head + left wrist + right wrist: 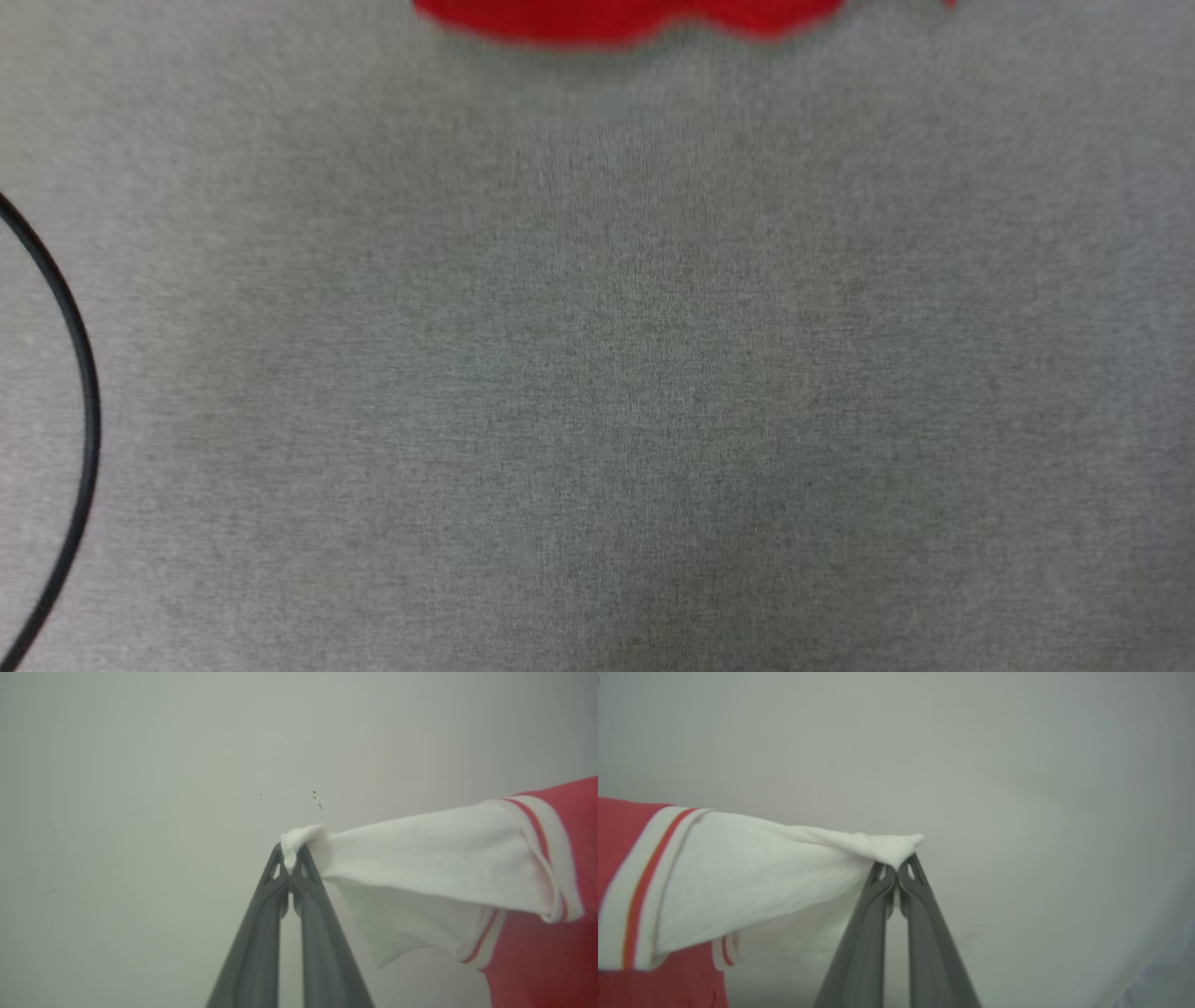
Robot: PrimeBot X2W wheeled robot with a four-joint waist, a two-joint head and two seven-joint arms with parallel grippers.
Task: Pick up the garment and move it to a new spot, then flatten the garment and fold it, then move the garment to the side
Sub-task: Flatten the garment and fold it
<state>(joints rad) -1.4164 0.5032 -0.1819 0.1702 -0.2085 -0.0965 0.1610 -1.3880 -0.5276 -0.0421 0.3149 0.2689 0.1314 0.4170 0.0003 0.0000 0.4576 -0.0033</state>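
Observation:
The garment (625, 19) shows in the head view as a blurred red hem at the top edge, hanging over the grey cloth-covered table (597, 373). In the left wrist view my left gripper (290, 855) is shut on the tip of a white sleeve of the garment (430, 854), which stretches right to striped trim and red body. My right gripper (896, 864) is shut on the other white sleeve of the garment (761, 868) in the right wrist view, and that sleeve runs left to the red body. Both sleeves are pulled taut in the air.
A thin black cable (79, 373) curves along the table's left side in the head view. Behind the held sleeves, both wrist views face a plain pale wall (140, 765).

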